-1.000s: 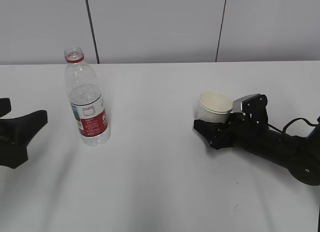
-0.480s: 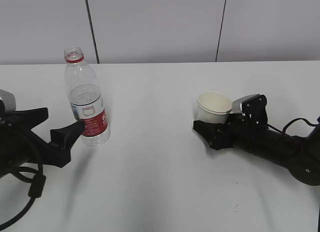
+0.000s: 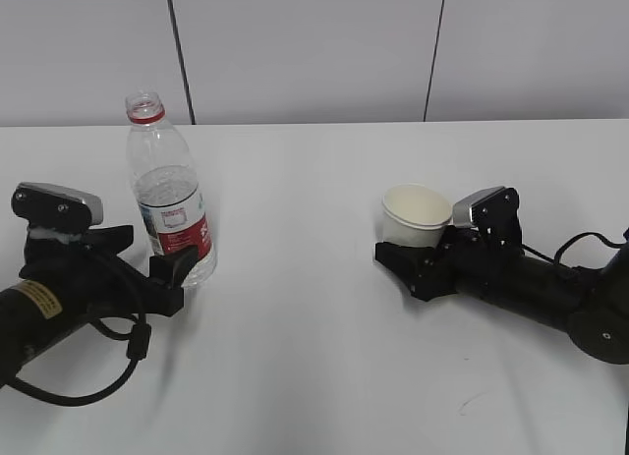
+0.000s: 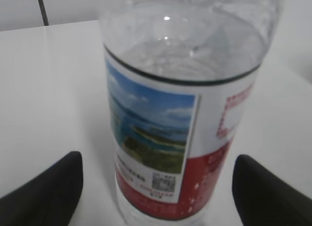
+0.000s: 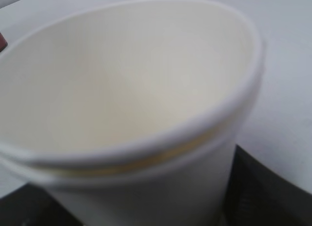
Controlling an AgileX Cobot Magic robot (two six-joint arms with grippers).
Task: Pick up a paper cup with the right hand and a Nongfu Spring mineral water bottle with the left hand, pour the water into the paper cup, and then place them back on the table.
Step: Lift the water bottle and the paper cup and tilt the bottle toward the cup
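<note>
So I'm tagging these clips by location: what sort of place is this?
Probably a lab or test bench, not a home: a bare plain white tabletop, grey wall panels behind, and only a clear plastic water bottle and small off-white paper cup.

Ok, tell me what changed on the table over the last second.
The left tool came in from the left edge and now straddles the lower part of the water bottle, open, with gaps on both sides in the left wrist view. The right tool and the paper cup shifted slightly left. The bottle stayed upright in its spot on the table.
</note>
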